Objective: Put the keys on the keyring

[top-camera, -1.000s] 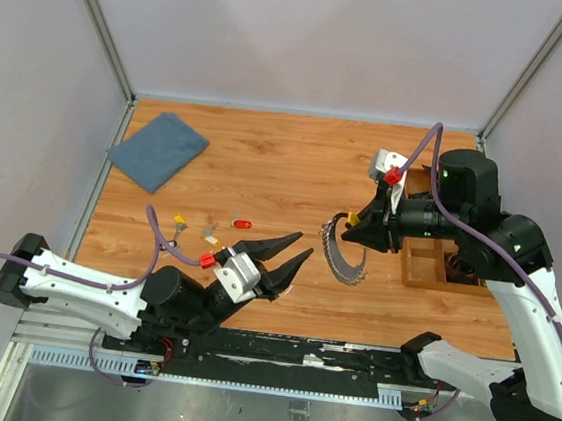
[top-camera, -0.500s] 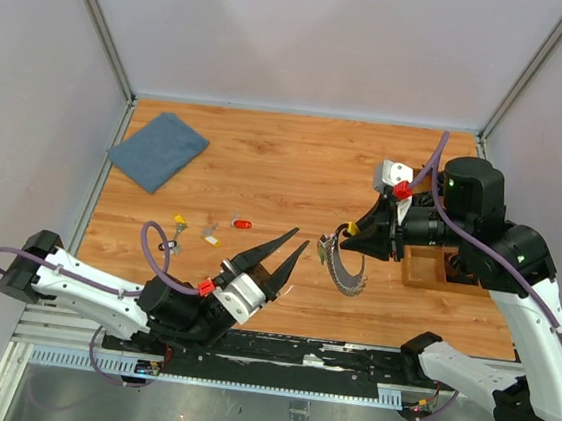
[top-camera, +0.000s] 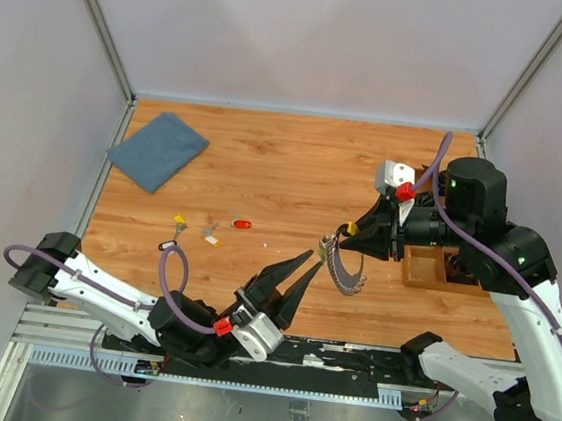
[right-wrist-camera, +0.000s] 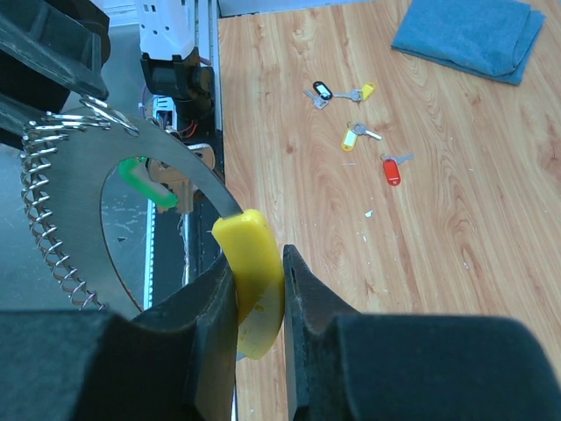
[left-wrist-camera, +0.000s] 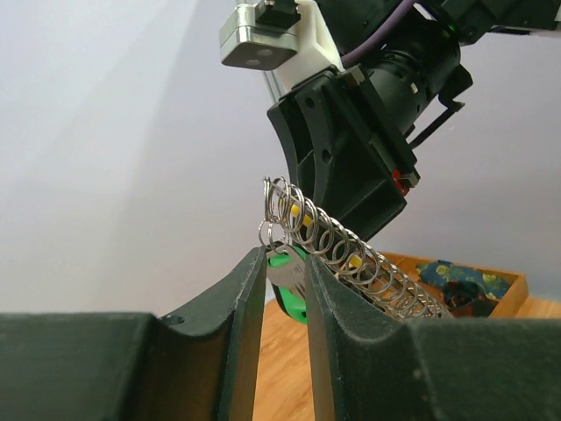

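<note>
Grey walls [top-camera: 309, 43] close in a wood-grain table [top-camera: 296, 162]. A blue cloth [top-camera: 158, 150] lies at its far left corner and a wooden tray [top-camera: 424, 269] sits at the right edge. You have the keyring [top-camera: 343, 269] up off the table, right of centre. Your right gripper [right-wrist-camera: 259, 267] is clamped on its yellow tag [right-wrist-camera: 250, 235], one finger on each face. The ring shows as a curved flat metal band fringed with small wire loops. Your left gripper [left-wrist-camera: 285, 260] points up from the near edge to the end of that fringe. Its jaws are part open and empty, with a green tag [left-wrist-camera: 287, 300] just beyond their tips. A small split ring at the tag's top sits just beside the last loops; you cannot tell whether it touches them. The loose keys [top-camera: 210, 233], with red, yellow and black heads, lie scattered on the table's left half, well apart from both grippers.
</note>
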Motion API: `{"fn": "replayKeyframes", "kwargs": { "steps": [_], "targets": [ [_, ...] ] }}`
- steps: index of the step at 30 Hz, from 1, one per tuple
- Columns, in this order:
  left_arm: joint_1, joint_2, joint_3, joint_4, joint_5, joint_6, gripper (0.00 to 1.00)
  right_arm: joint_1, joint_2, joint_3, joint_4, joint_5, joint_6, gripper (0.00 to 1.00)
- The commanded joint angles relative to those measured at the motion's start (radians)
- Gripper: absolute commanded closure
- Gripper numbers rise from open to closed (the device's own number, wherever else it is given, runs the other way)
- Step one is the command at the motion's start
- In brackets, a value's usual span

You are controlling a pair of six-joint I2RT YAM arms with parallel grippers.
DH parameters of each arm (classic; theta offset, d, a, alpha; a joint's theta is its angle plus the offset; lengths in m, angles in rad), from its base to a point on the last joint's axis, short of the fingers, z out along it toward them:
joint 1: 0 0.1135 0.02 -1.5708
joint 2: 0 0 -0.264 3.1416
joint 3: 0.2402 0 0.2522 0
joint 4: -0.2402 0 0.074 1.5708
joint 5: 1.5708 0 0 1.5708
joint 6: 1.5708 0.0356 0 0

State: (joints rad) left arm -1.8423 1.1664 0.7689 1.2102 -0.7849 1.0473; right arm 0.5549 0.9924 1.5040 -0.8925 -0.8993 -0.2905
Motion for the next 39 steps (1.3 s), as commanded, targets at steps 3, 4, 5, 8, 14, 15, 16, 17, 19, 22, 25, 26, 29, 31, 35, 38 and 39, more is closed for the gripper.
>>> {"fn": "replayKeyframes", "kwargs": {
  "steps": [3,4,5,8,14,15,16,17,19,22,25,26,29,31,35,38,39],
  "targets": [
    [-0.009,0.012,0.046,0.098,-0.004,0.055,0.7,0.005,-0.025,-0.011,0.032,-0.061,0.003,1.0],
    [-0.009,0.013,0.049,0.098,-0.002,0.057,0.7,0.005,-0.026,-0.013,0.034,-0.065,0.003,0.99],
    [-0.009,0.015,0.053,0.097,-0.001,0.058,0.7,0.006,-0.027,-0.015,0.035,-0.07,0.002,0.99],
    [-0.008,0.024,0.067,0.097,0.008,0.061,0.7,0.009,-0.032,-0.02,0.036,-0.071,0.003,0.99],
    [-0.008,0.055,0.091,0.131,0.019,0.098,0.7,0.015,-0.04,-0.031,0.039,-0.089,0.0,0.99],
    [-0.009,0.06,0.093,0.138,0.019,0.103,0.7,0.016,-0.04,-0.031,0.039,-0.09,0.0,0.99],
    [-0.009,0.062,0.093,0.142,0.019,0.105,0.7,0.016,-0.041,-0.03,0.04,-0.091,-0.001,0.99],
    [-0.009,0.06,0.092,0.143,0.016,0.101,0.7,0.016,-0.041,-0.03,0.038,-0.09,-0.002,0.99],
    [-0.009,0.051,0.088,0.133,0.012,0.086,0.71,0.017,-0.044,-0.03,0.038,-0.09,-0.004,0.99],
    [-0.009,0.03,0.083,0.104,0.01,0.05,0.71,0.017,-0.049,-0.03,0.038,-0.088,-0.007,0.99],
    [-0.008,0.012,0.084,0.057,0.019,-0.001,0.7,0.017,-0.053,-0.033,0.039,-0.086,-0.013,0.99],
    [-0.009,0.011,0.086,0.047,0.022,-0.012,0.7,0.017,-0.054,-0.034,0.039,-0.087,-0.012,0.99],
    [-0.009,0.016,0.086,0.042,0.025,-0.027,0.7,0.017,-0.054,-0.034,0.039,-0.094,-0.014,0.99],
    [-0.009,0.019,0.084,0.042,0.026,-0.039,0.7,0.017,-0.055,-0.034,0.041,-0.096,-0.014,0.99],
    [-0.012,0.02,0.08,0.037,0.027,-0.07,0.71,0.017,-0.06,-0.037,0.044,-0.099,-0.016,0.99],
    [-0.015,0.018,0.076,0.033,0.031,-0.088,0.7,0.017,-0.061,-0.039,0.044,-0.105,-0.017,0.99],
    [-0.016,0.019,0.076,0.03,0.032,-0.092,0.7,0.017,-0.06,-0.039,0.044,-0.106,-0.017,1.0]
  ]
}}
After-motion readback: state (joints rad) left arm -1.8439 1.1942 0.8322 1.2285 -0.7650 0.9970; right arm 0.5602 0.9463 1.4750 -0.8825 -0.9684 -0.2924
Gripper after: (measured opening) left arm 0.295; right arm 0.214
